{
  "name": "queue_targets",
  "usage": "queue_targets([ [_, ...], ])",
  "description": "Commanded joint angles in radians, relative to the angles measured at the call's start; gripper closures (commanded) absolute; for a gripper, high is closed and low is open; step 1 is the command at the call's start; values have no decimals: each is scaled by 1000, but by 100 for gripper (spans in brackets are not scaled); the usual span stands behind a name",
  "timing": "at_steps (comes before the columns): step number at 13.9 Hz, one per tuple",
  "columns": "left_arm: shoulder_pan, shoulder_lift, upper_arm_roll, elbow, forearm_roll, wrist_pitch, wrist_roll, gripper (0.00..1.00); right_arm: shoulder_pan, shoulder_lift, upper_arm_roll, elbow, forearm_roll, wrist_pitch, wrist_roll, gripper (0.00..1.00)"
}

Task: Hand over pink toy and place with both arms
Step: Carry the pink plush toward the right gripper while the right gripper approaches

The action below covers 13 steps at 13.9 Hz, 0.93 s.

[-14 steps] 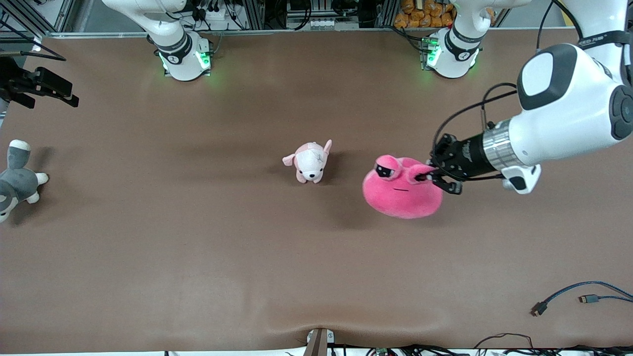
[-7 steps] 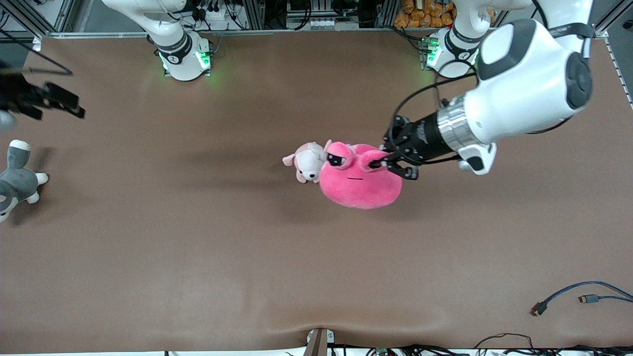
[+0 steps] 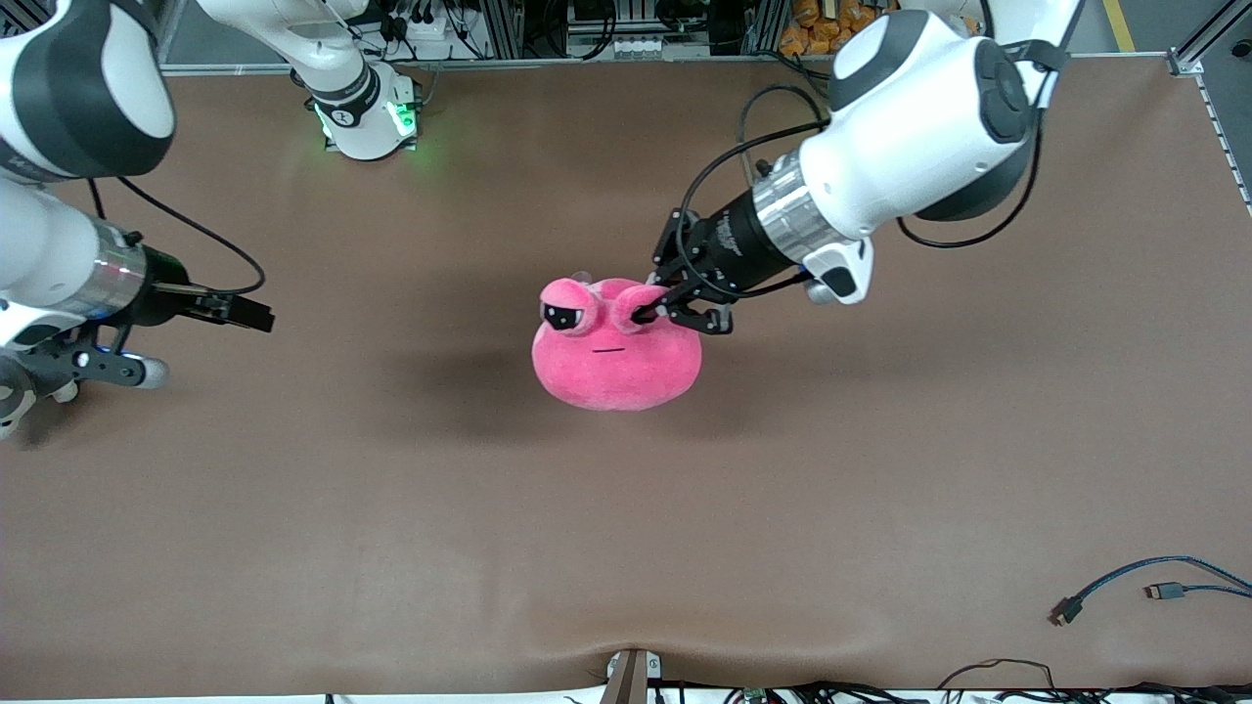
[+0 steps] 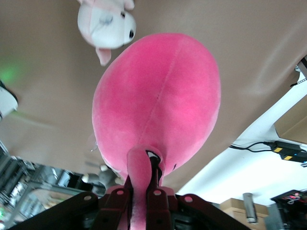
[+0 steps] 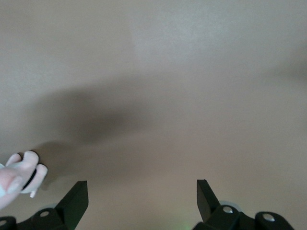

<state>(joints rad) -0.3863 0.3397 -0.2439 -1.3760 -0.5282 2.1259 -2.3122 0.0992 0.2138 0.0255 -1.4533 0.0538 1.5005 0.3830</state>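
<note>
The pink toy [image 3: 616, 362] hangs in the air over the middle of the table, face toward the front camera. My left gripper [image 3: 661, 313] is shut on one of its bulging eye stalks. In the left wrist view the toy's round body [image 4: 158, 100] hangs from the left gripper [image 4: 140, 190], whose fingers pinch the stalk. My right gripper [image 3: 256, 316] is open and empty, high over the table at the right arm's end, pointing toward the toy with a wide stretch of table between them. In the right wrist view the right gripper [image 5: 140, 187] has only table between its fingers.
The pale pink-and-white puppy plush [image 4: 108, 24] lies on the table under the pink toy and is almost hidden in the front view. The grey-and-white plush [image 3: 8, 406] lies at the right arm's end, mostly under that arm. Loose cables [image 3: 1125, 582] lie near the front corner at the left arm's end.
My left gripper has carried the pink toy toward the right arm's end, from beside the puppy plush to over it. My right arm has swung in toward the table's middle.
</note>
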Motion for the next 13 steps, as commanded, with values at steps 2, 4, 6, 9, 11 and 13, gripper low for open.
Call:
queue_targets([
  [2, -61, 47, 6, 35, -16, 98, -120, 100, 25, 10, -7, 30, 107, -10, 358, 0],
  [4, -100, 70, 11, 34, -15, 156, -163, 100, 49, 15, -6, 34, 138, 30, 527, 0],
  [6, -127, 87, 14, 32, -13, 203, -187, 100, 82, 25, -6, 50, 155, 76, 681, 0],
  [9, -175, 100, 20, 29, -3, 256, -207, 100, 82, 59, -6, 106, 189, 87, 865, 0],
  [11, -193, 107, 20, 26, 0, 290, -230, 100, 83, 59, -4, 135, 230, 86, 983, 0],
  [13, -200, 110, 18, 26, -1, 292, -236, 100, 100, 67, -5, 158, 346, 102, 1149, 0],
])
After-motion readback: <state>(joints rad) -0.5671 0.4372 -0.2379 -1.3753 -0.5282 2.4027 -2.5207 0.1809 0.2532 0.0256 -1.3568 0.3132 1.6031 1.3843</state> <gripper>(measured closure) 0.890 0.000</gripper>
